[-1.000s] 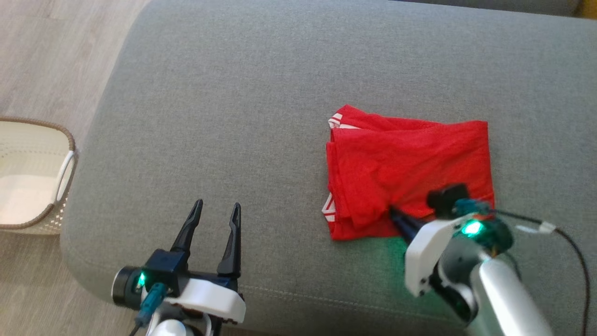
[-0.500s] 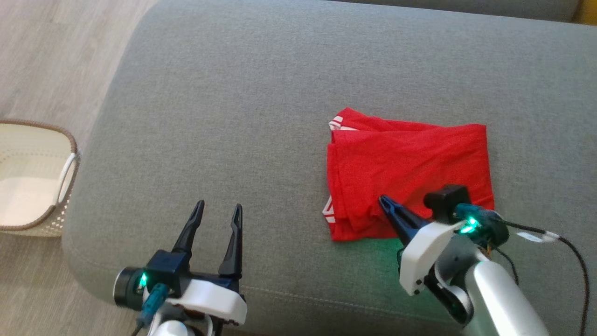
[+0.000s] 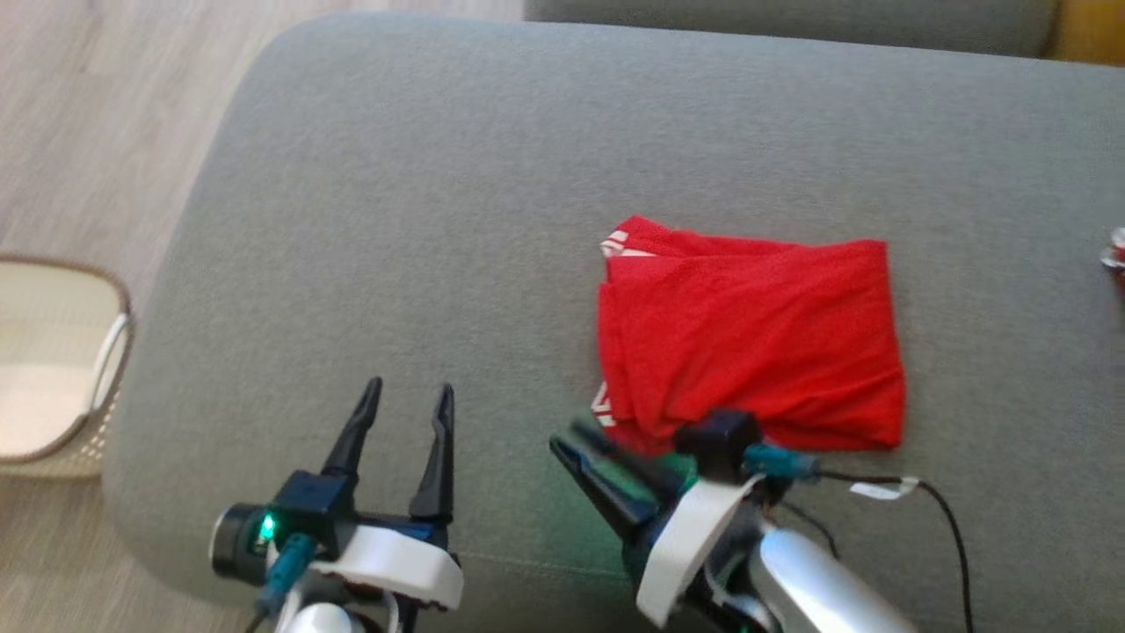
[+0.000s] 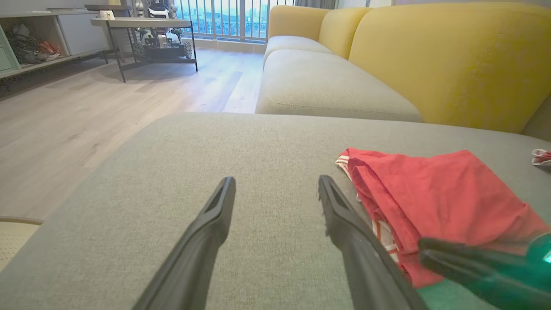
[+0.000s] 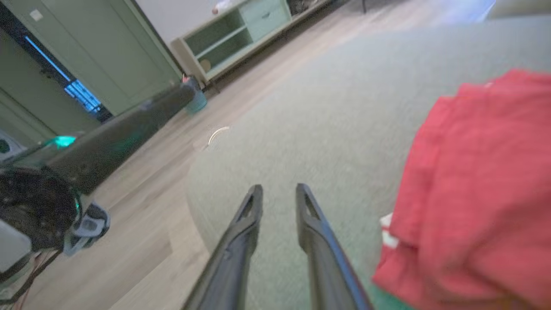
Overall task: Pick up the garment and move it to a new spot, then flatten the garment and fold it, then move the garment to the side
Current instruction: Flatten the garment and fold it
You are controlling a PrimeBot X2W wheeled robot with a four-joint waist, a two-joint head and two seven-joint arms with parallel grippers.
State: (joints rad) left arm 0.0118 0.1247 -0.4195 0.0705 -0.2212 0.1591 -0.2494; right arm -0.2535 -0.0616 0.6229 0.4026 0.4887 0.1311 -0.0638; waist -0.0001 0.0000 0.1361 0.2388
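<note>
The red garment lies folded into a rough rectangle on the grey cushion, with white-striped trim at its left corners. My right gripper hovers just off its front-left corner, fingers pointing up-left and slightly apart with nothing between them; it is blurred. In the right wrist view the right gripper is over bare cushion, and the garment is to its right. My left gripper is open near the cushion's front edge, well left of the garment. In the left wrist view the left gripper is empty, with the garment at its right.
A cream woven basket stands on the wood floor at the left. A small red-and-white item lies at the cushion's far right. A black cable trails from my right wrist. A yellow sofa stands beyond the cushion.
My right gripper has come off the garment's front part and swung left and toward the front edge, its fingers now apart. The head camera shifted a little. The left gripper has kept still.
</note>
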